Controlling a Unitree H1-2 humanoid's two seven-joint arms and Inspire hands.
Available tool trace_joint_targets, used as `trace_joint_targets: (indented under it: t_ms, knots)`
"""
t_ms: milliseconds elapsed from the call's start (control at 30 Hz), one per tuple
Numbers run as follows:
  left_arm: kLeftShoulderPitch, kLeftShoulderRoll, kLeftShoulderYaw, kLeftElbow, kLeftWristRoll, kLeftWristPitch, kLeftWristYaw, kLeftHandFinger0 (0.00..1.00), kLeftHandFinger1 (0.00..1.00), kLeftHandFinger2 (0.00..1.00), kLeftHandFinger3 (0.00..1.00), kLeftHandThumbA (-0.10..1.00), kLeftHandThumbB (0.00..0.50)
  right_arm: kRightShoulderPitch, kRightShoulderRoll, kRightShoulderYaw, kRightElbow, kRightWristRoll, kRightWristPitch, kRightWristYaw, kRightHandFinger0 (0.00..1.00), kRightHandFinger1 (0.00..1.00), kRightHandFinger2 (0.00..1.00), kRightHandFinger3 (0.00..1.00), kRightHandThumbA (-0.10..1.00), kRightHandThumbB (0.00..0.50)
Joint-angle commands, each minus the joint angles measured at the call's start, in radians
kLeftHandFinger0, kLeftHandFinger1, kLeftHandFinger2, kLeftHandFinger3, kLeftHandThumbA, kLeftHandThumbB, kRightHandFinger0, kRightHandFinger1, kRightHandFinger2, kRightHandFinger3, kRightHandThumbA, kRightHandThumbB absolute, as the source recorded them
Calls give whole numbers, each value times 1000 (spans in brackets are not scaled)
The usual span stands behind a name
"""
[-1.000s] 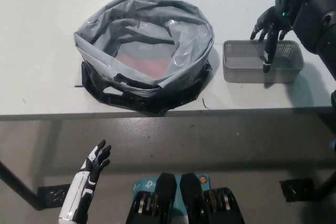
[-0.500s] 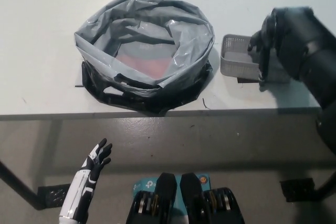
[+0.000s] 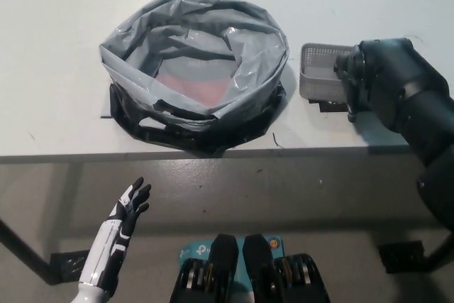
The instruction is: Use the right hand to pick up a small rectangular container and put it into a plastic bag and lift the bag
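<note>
**Right hand at the mesh container**

The black right hand (image 3: 352,83) covered the small grey mesh container (image 3: 320,69) near the worktop's (image 3: 57,47) right edge; whether its fingers gripped it could not be told. The open grey plastic bag (image 3: 195,62) sat mid-worktop. The white left hand (image 3: 126,212) hung below the front edge, fingers spread and holding nothing.

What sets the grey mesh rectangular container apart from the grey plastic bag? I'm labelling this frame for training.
The grey mesh rectangular container is small, rigid and straight-walled; the grey plastic bag is far larger, crumpled and roughly round. The black right hand covers the container's right part, while nothing touches the bag. The container sits right of the bag, apart from it. Both are grey, open-topped and rest on the white table. The white left hand rests open below the table edge.
</note>
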Motion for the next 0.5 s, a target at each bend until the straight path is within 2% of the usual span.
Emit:
trace_joint_targets:
  t_ms: [0, 33, 67, 100, 133, 167, 200, 233, 267, 300, 333, 367, 400, 467]
  knots:
    - [-16, 17, 5, -22, -4, -32, -9, 1000, 1000, 1000, 1000, 985, 276, 28, -26, -71, -16, 15, -108, -357, 197, 308, 440, 972, -90, 234]
    - [-20, 17, 6, -19, -6, -33, -9, 1000, 1000, 1000, 1000, 986, 274, 30, -31, -73, -17, 8, -130, -399, 158, 255, 348, 814, -100, 210]
    - [-23, 18, 7, -18, -6, -31, -8, 1000, 1000, 1000, 1000, 986, 274, 32, -38, -95, -19, 24, -157, -425, 153, 254, 347, 704, -100, 203]
    - [-24, 19, 8, -17, -7, -30, -8, 1000, 1000, 1000, 1000, 986, 274, 32, -42, -106, -21, 32, -169, -434, 108, 201, 287, 576, -100, 202]
    - [-24, 20, 9, -18, -8, -26, -9, 1000, 1000, 1000, 1000, 986, 275, 30, -46, -117, -23, 39, -181, -445, 71, 178, 273, 482, -100, 207]
    - [-26, 20, 10, -20, -10, -20, -9, 1000, 1000, 1000, 1000, 986, 276, 29, -50, -126, -23, 44, -192, -459, 74, 190, 285, 426, -100, 200]
    - [-27, 19, 10, -21, -11, -17, -9, 1000, 1000, 1000, 1000, 985, 276, 28, -52, -131, -22, 47, -197, -465, 80, 197, 290, 415, -100, 198]
    - [-28, 19, 10, -22, -12, -15, -9, 1000, 1000, 1000, 1000, 984, 269, 27, -54, -145, -18, 56, -206, -475, 41, 184, 280, 389, -100, 187]
    - [-29, 19, 10, -21, -11, -19, -8, 1000, 1000, 1000, 1000, 985, 260, 26, -57, -161, -16, 66, -212, -481, 8, 145, 274, 382, -100, 179]
    - [-31, 19, 11, -18, -10, -25, -8, 1000, 1000, 1000, 1000, 991, 264, 23, -61, -192, -15, 90, -220, -479, 0, 48, 243, 337, -100, 153]
    - [-34, 20, 12, -16, -10, -26, -7, 1000, 1000, 1000, 1000, 992, 264, 20, -62, -204, -14, 97, -226, -480, 0, 111, 344, 424, -100, 175]
    - [-37, 20, 13, -14, -5, -28, -4, 1000, 1000, 1000, 1000, 1000, 264, 19, -64, -223, -13, 112, -237, -479, 14, 224, 577, 495, -100, 174]
    - [-41, 22, 14, -11, 2, -34, -1, 1000, 1000, 1000, 1000, 1000, 257, 17, -66, -256, -9, 137, -254, -474, 3, 266, 656, 561, -100, 174]
    - [-44, 23, 15, -11, 2, -34, -1, 1000, 1000, 1000, 1000, 1000, 255, 10, -68, -326, -3, 191, -252, -433, 0, 343, 751, 596, -100, 166]
